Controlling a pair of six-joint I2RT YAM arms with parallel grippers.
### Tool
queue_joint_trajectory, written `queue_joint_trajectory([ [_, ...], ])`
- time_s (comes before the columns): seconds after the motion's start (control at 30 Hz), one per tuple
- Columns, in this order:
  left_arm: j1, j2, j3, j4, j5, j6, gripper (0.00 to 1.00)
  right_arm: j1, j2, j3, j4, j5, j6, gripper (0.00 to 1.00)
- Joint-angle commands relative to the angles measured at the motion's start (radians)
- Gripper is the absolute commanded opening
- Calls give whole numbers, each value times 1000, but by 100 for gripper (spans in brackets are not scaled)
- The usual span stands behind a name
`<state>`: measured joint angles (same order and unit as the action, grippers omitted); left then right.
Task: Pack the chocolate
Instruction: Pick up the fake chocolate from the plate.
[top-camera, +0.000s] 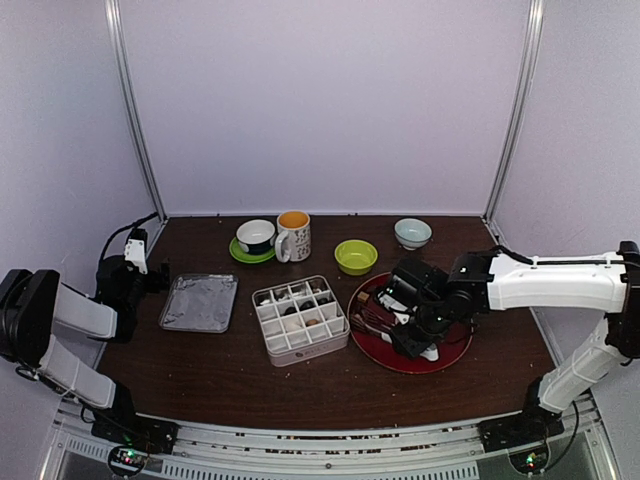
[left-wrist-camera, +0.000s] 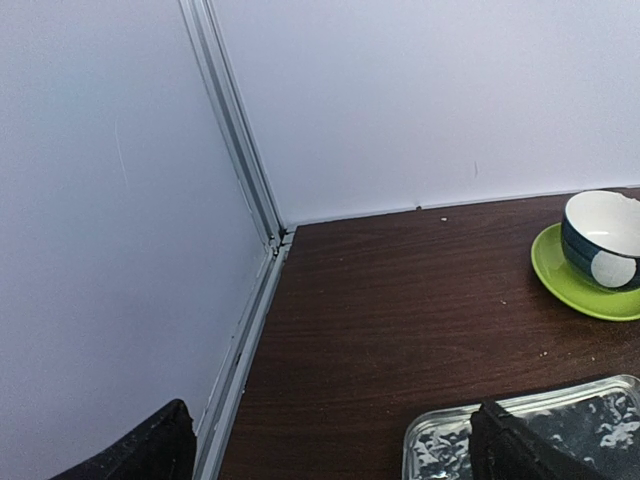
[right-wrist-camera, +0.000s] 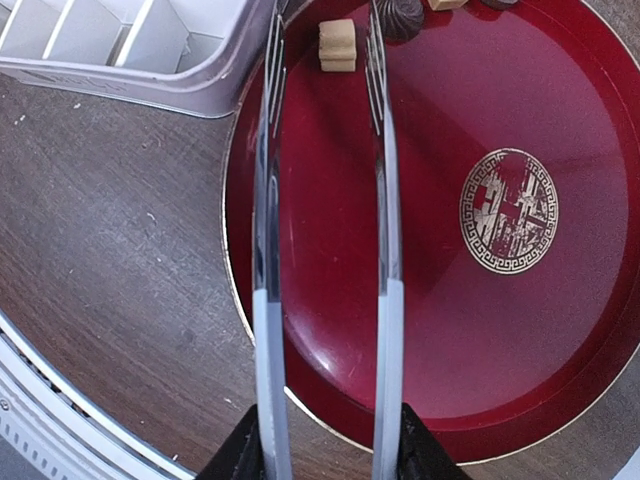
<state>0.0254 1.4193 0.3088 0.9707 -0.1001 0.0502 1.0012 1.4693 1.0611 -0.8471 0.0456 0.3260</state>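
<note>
My right gripper (right-wrist-camera: 328, 455) (top-camera: 408, 322) is shut on a pair of metal tongs (right-wrist-camera: 387, 230), squeezing them partway. The tongs reach over the red plate (right-wrist-camera: 450, 300) (top-camera: 445, 355). Their forked tips stand apart on either side of a tan cube of chocolate (right-wrist-camera: 337, 45) without touching it. A dark round chocolate (right-wrist-camera: 400, 15) lies just beyond the right tip. The white divided box (top-camera: 305, 350) (right-wrist-camera: 150, 70) holds several chocolates in its far cells. My left gripper (left-wrist-camera: 335, 455) (top-camera: 135, 255) is open and holds nothing, off at the table's far left.
A foil tray (top-camera: 199, 302) (left-wrist-camera: 560, 440) lies left of the box. Along the back stand a dark cup on a green saucer (top-camera: 256, 238) (left-wrist-camera: 600, 250), a mug (top-camera: 294, 235), a green bowl (top-camera: 355, 256) and a pale bowl (top-camera: 412, 232). Enclosure walls close in on three sides.
</note>
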Motion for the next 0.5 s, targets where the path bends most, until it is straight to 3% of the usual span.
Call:
queue_joint_trajectory([
  [0.0,7,6,23,40,8,-9,98,-7,21,2,36,19,18,39],
  [0.33,8,6,23,40,8,-9,98,-34,72,27,65,26,13,37],
  [0.47,7,6,23,40,8,-9,98,-35,77,41,82,37,11,28],
])
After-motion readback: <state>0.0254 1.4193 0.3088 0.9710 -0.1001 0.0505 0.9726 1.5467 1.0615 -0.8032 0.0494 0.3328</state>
